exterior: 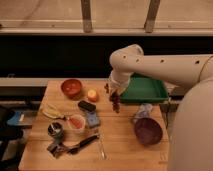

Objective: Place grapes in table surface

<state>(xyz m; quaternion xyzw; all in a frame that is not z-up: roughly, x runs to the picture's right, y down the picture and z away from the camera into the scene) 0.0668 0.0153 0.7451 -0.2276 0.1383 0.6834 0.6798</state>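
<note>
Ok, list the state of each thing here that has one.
claw, shut on the grapes, beside the green tray.
grapes, hanging from the claw, not yet on the table surface.
green tray, nothing seen inside.
purple bowl, upright, looks empty.
red bowl, upright.

- The table surface [122,139] looks like light-brown wood, smooth, with a soft, low sheen.
- The grapes [116,103] have dark maroon skins that look dull, with hardly any shine.
- The gripper [114,94], over the far part of the tabletop just beside the green tray [150,89], looks pale cream-white.
- The arm [165,66] has a smooth cream-white shell, plastic by the look of it, faintly glossy.
- The green tray looks like smooth plastic with a mild gloss.
- The purple bowl [148,131] is smooth and plastic-like, slightly shiny.
- The red bowl [71,88] is smooth and a little glossy.
- The thin utensil [100,145] gives a pale, metal-like glint.
</note>
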